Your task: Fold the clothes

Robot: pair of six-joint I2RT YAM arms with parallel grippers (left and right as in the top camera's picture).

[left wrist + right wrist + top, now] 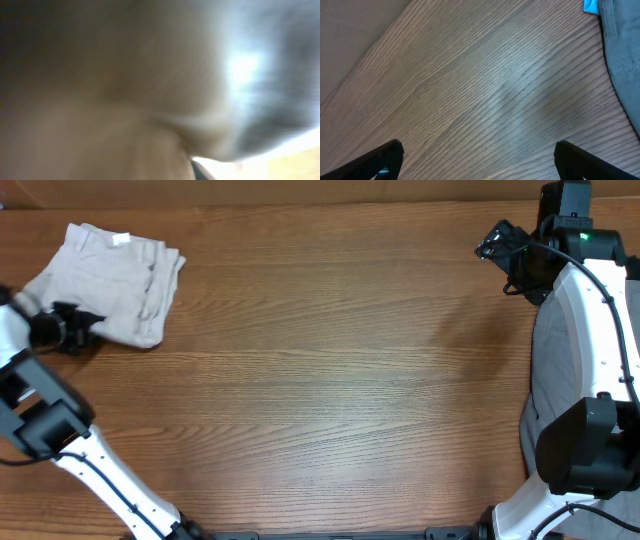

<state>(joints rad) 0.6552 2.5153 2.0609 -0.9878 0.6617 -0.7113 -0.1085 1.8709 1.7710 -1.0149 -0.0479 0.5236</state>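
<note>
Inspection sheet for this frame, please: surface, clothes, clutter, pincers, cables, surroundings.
Surface: wooden table, no marks seen.
Job's things: beige garment folded at the far left corner; grey garment at the right edge, partly under the right arm.
Clutter: blue item beside the grey garment; cannot tell what it is.
Grippers: left pincer at the beige garment's edge, its wrist view blurred, state unclear; right pincer open above bare wood.
Cables: black cables run along the arms.
Surroundings: plain strip beyond the far edge, nothing else seen.
</note>
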